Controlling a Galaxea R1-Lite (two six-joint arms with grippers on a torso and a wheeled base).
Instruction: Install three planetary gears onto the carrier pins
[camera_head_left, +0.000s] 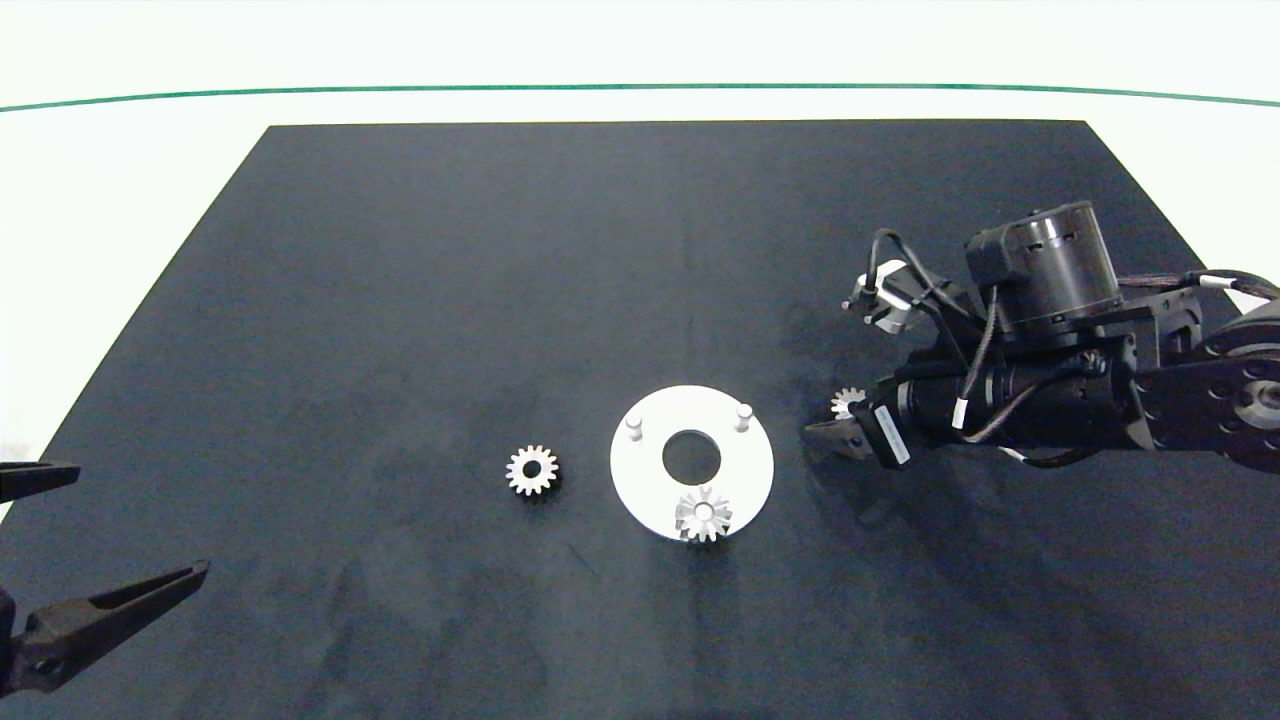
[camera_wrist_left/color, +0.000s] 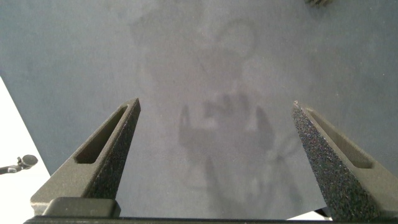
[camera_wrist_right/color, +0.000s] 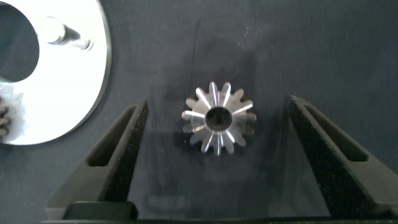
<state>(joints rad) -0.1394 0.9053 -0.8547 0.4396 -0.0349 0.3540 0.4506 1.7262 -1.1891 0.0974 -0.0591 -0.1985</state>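
Note:
A white disc (camera_head_left: 650, 480) lies mid-mat with two bare carrier pins (camera_head_left: 634, 428) (camera_head_left: 743, 415) at its far side. One silver planetary gear (camera_head_left: 703, 516) sits on the near pin. A second gear (camera_head_left: 531, 469) lies flat on the mat left of the disc. A third gear (camera_head_left: 848, 403) lies right of the disc, between the open fingers of my right gripper (camera_head_left: 838, 415). The right wrist view shows this gear (camera_wrist_right/color: 217, 118) flat on the mat, centred in the right gripper (camera_wrist_right/color: 217, 102) and touching neither finger, with the disc (camera_wrist_right/color: 68, 81) and a pin (camera_wrist_right/color: 62, 32) beyond. My left gripper (camera_head_left: 140, 520) (camera_wrist_left/color: 216, 104) is open and holds nothing at the mat's near left corner.
A black mat (camera_head_left: 400, 300) covers the white table (camera_head_left: 100, 200), with a green line (camera_head_left: 640, 87) along the far side. The right arm (camera_head_left: 1050, 400) stretches in low over the mat's right part.

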